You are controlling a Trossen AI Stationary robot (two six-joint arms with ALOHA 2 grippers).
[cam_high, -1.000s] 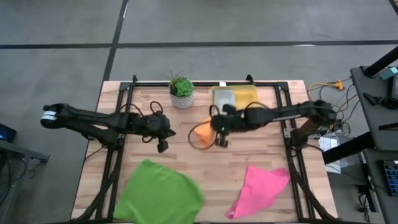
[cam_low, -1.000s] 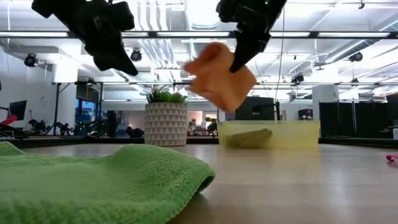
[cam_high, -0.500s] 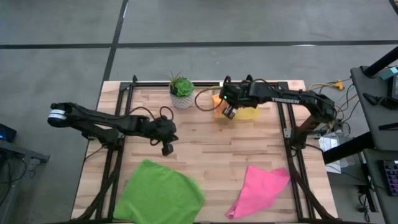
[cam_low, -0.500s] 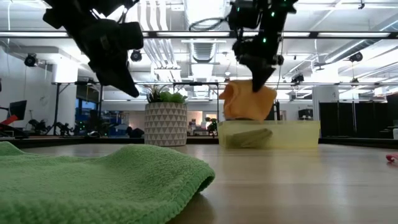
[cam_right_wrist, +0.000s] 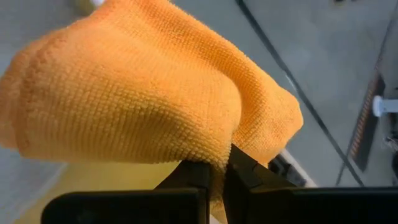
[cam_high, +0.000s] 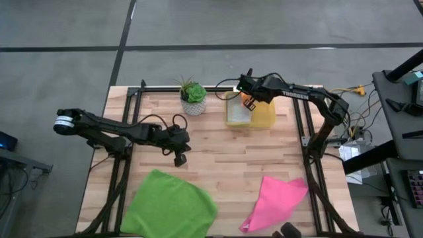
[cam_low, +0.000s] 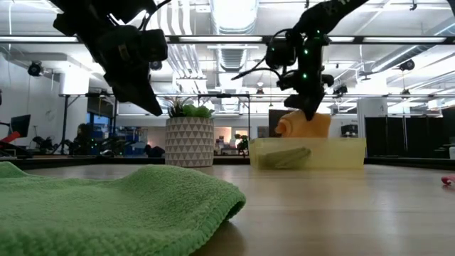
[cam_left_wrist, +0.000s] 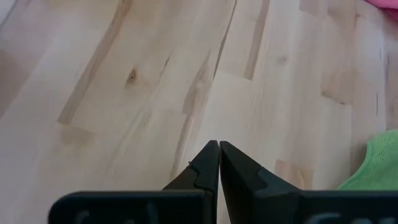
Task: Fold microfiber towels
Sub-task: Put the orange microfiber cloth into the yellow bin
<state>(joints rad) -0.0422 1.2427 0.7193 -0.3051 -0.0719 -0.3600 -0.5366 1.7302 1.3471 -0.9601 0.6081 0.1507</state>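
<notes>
My right gripper [cam_high: 248, 100] is shut on the bunched orange towel [cam_low: 306, 126] over the translucent yellow bin [cam_high: 261, 114] at the table's far edge. A light grey towel [cam_high: 238, 110] lies folded in the bin's left part. The green towel [cam_high: 170, 205] lies flat at the near left and the pink towel [cam_high: 274, 201] lies at the near right. My left gripper [cam_high: 180, 158] is shut and empty, above bare wood left of the table's middle; it also shows in the left wrist view [cam_left_wrist: 218, 146]. My right gripper pinches a folded edge of the orange towel [cam_right_wrist: 231, 140] between its two fingers, several layers thick. The fingers come from above, slanting down. The towel hangs bunched below the gripper, and its lower end [cam_low: 302, 132] dips behind the bin's rim.
A potted plant [cam_high: 193, 98] stands at the far edge, left of the bin. Black frame rails run along the table's left, right and far sides. Bare wood lies between the green and pink towels and across the table's middle.
My right gripper has carried the orange towel from above the table's middle toward the far edge, over the bin, and down until the towel's lower end is at the bin's rim. It has stayed shut. My left gripper has drifted a little toward the right and near edges.
</notes>
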